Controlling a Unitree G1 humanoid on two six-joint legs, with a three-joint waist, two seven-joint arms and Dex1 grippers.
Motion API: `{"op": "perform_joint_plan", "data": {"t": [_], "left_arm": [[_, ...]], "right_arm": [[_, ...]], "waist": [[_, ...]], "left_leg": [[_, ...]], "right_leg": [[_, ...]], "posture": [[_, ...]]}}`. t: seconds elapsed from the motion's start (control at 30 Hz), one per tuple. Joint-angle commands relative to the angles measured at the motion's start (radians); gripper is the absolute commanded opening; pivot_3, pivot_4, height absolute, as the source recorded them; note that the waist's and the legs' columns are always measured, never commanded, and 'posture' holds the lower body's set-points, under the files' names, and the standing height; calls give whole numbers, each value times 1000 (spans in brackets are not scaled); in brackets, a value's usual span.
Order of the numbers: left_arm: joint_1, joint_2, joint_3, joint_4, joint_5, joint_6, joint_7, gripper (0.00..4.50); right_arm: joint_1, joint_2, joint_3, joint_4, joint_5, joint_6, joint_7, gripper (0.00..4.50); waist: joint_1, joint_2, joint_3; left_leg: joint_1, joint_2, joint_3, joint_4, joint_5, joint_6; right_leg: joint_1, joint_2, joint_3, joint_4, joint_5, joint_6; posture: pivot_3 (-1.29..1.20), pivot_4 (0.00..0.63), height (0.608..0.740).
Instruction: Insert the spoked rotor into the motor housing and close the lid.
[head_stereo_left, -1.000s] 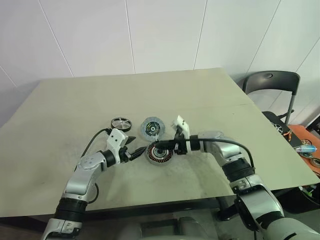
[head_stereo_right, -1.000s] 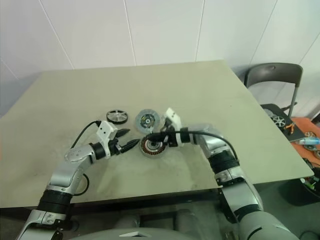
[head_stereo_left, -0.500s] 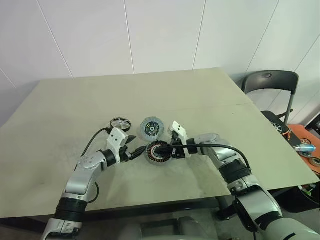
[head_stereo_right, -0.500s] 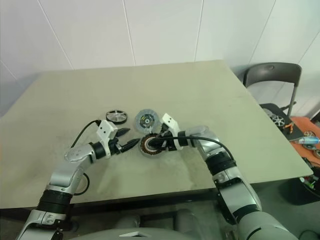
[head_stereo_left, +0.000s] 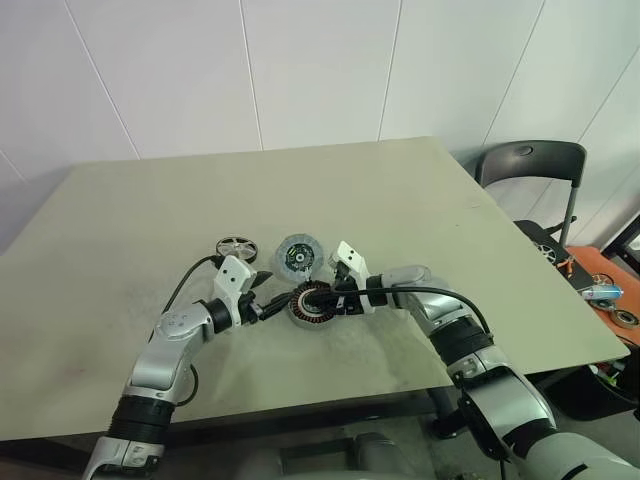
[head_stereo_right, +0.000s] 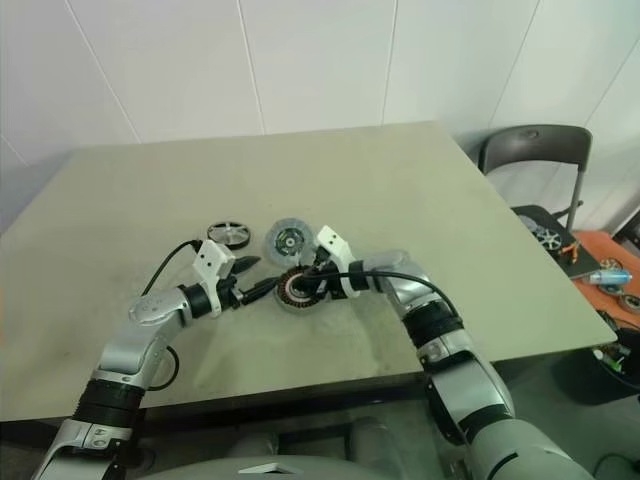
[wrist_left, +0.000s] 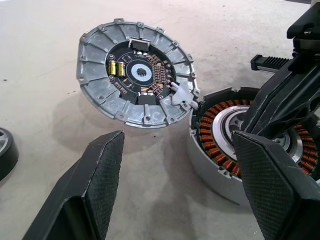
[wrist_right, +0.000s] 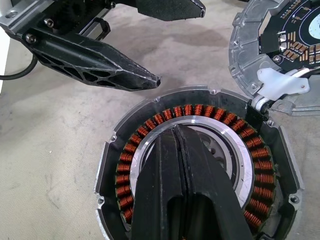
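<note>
Pressed together, the right gripper's jaws poke into the hollow centre of the motor housing, hiding part of its copper coils. Spread apart and empty, the left gripper flanks the housing. Tethered by a cable beside the housing lies the ribbed lid; beyond it, the spoked rotor.

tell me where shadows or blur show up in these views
Left wrist view: the lid casts a soft shadow on the table; near fingers slightly soft. Right wrist view: motor housing coils sharp. Head views: even light, no glare.
</note>
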Motion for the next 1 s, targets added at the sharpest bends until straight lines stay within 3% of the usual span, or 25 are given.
{"op": "perform_joint_plan", "data": {"t": [0.03,0.2,0.37,0.63,0.8,1.0], "left_arm": [[-17,2,28,-22,-15,-16,6,3644],[-28,-58,126,-22,-91,-20,75,3644],[-40,-113,183,54,-104,-9,168,3644],[-27,-153,215,142,-123,66,238,3644],[-34,-149,216,141,-126,67,235,3644],[-7,-126,160,44,-129,8,126,3644]], "right_arm": [[9,-4,-3,17,-20,28,-34,7],[-12,19,-150,-95,155,82,22,7],[-43,16,-216,-101,211,91,14,7],[-35,-16,-206,-109,198,86,24,7],[-10,-72,-82,-115,82,44,18,7],[-17,-48,-56,-86,35,7,-30,7]], "waist": [[0,0,0],[1,0,0],[2,0,0],[2,0,1],[3,0,1],[0,0,1]], "left_leg": [[0,0,0,0,0,0],[-3,0,-1,0,0,0],[-3,0,-1,-4,0,0],[-4,0,-1,-3,0,0],[-4,-1,-1,-3,0,0],[-4,0,0,-4,0,0]], "right_leg": [[0,0,0,0,0,0],[-3,0,0,0,1,3],[-5,-1,0,-1,2,4],[-4,-1,0,-2,2,4],[-4,-1,0,-2,2,4],[-5,0,0,-1,2,4]], "posture": [[0,0,740],[0,0,740],[0,0,740],[0,0,740],[0,0,740],[0,0,740]]}}
